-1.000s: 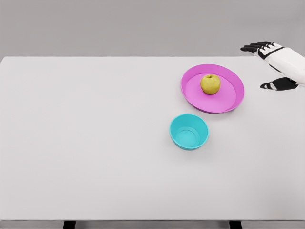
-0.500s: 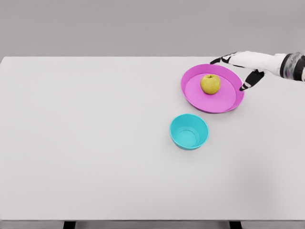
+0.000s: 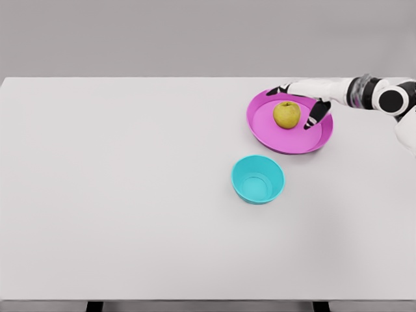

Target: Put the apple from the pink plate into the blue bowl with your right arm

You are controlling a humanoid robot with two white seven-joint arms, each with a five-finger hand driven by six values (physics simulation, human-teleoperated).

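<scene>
My right robot hand (image 3: 305,97) reaches in from the right edge of the scene, over the far right part of the pink plate (image 3: 290,140). Its fingers are spread and hold nothing: the dark-tipped fingers (image 3: 281,89) stretch leftward along the far side of the apple (image 3: 286,114), while the thumb (image 3: 314,115) points down toward the near side, just right of the fruit. The apple sits between them, and I cannot tell whether any fingertip touches it. The apple is yellow-green, upright with its stem dimple showing, and rests on the flat of the pink plate, a little far of the plate's middle. The plate lies on the white worktop (image 3: 130,195) in its far right region. The blue bowl (image 3: 258,179) stands on the worktop near and slightly left of the plate, close beside its near rim though apart from it, with nothing inside it. My forearm shows white, with a grey wrist band and a dark round joint near the right edge.
</scene>
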